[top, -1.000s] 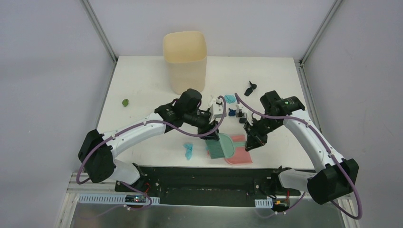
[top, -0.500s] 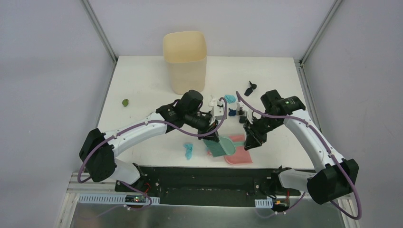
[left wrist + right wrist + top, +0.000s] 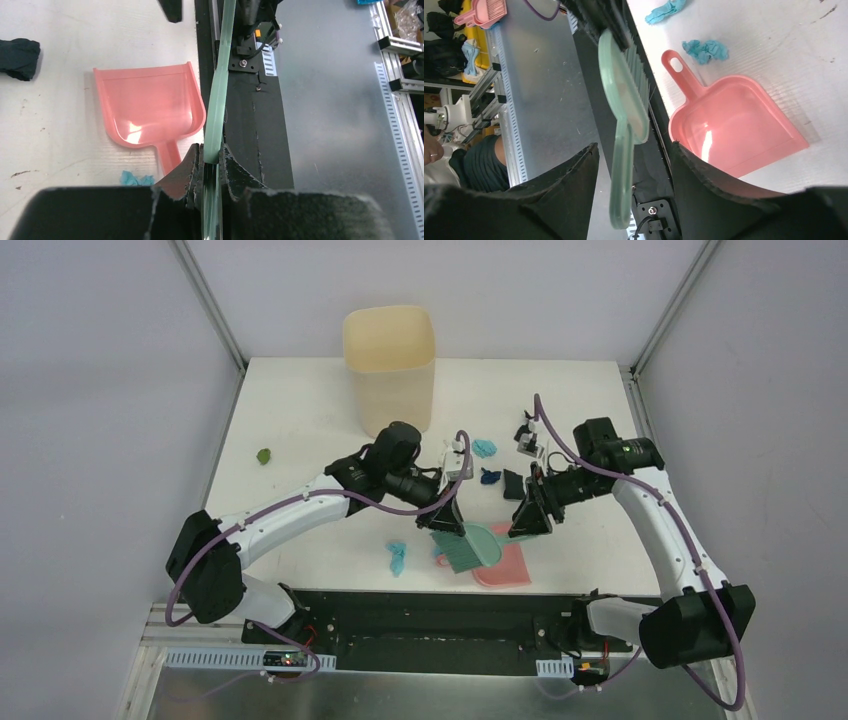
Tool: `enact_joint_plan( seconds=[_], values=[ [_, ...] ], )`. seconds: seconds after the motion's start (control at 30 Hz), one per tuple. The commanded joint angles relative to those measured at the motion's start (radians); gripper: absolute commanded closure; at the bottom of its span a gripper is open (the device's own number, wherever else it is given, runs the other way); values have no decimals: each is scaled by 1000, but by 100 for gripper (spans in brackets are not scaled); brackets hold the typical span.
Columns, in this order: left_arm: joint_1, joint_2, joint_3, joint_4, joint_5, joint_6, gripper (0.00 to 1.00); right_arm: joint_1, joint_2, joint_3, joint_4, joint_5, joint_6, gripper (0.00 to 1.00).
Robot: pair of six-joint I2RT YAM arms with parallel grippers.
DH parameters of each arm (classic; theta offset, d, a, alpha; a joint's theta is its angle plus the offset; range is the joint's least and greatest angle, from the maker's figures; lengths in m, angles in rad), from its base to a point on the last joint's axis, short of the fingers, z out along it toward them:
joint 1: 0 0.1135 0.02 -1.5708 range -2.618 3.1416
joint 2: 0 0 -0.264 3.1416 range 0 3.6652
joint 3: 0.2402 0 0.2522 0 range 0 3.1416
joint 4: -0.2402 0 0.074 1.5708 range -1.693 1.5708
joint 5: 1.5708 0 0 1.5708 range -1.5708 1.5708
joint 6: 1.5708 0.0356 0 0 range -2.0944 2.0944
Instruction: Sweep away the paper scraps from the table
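Note:
My left gripper [image 3: 446, 520] is shut on the teal hand brush [image 3: 465, 546], which hangs well above the table's near edge; the left wrist view shows the brush [image 3: 220, 90] edge-on, pinched between the jaws. My right gripper [image 3: 530, 512] is open, and the brush handle [image 3: 624, 165] hangs free between its spread fingers [image 3: 579, 175]. The pink dustpan [image 3: 505, 566] lies flat under both. Paper scraps lie on the table [image 3: 300, 410]: green [image 3: 264, 455] far left, light blue [image 3: 397, 557] beside the brush, light blue [image 3: 484, 447] and navy [image 3: 489, 476] behind it.
A tall cream bin [image 3: 390, 365] stands at the back centre. Grey walls and metal rails frame the table. The black mounting plate [image 3: 420, 615] runs along the near edge. The right arm's cable arcs over a dark scrap [image 3: 524, 428].
The brush has changed hands: my left gripper has shut on it, and my right gripper has opened off the handle and lifted slightly back.

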Motion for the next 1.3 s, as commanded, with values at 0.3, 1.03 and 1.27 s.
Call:
enact_joint_plan(
  seconds=[0.3, 1.03, 1.27],
  values=[
    [47, 8, 19, 68, 102, -55, 100, -9, -71, -8, -88, -59, -119, 56],
    [63, -2, 8, 121, 129, -96, 100, -10, -85, -33, -37, -70, -63, 78],
    [63, 1, 13, 112, 130, -97, 100, -11, -99, -29, -8, -75, -28, 68]
  ],
)
